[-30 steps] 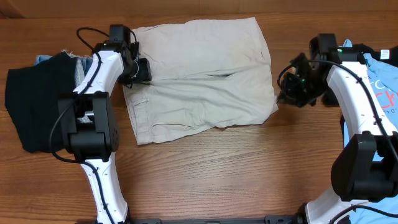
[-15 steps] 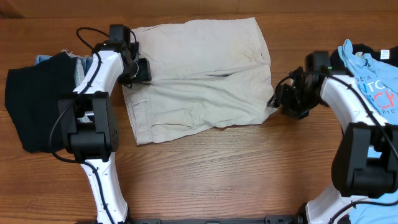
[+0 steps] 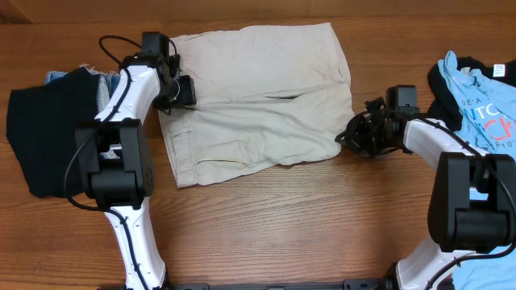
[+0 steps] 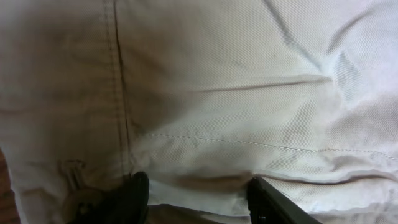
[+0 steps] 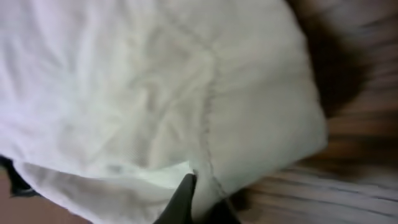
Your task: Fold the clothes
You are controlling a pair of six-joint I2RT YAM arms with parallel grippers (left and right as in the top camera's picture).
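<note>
Pale beige khaki cotton shorts (image 3: 258, 97) lie flat on the wooden bench (image 3: 282, 225), toward 12 o'clock. The right gripper (image 3: 351, 138) has its jaws closed on their 4 o'clock hem corner. The left gripper (image 3: 184, 90) jaws straddle the 9 o'clock waistband, and I cannot tell whether they grip it. Light, limp cloth, best held at the corners.

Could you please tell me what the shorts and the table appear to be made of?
Shorts: woven cotton twill, likely; matte beige, fine diagonal ribs and stitched seams in the left wrist view. Table: wood or wood-look laminate; brown grain running sideways, slight sheen.
</note>
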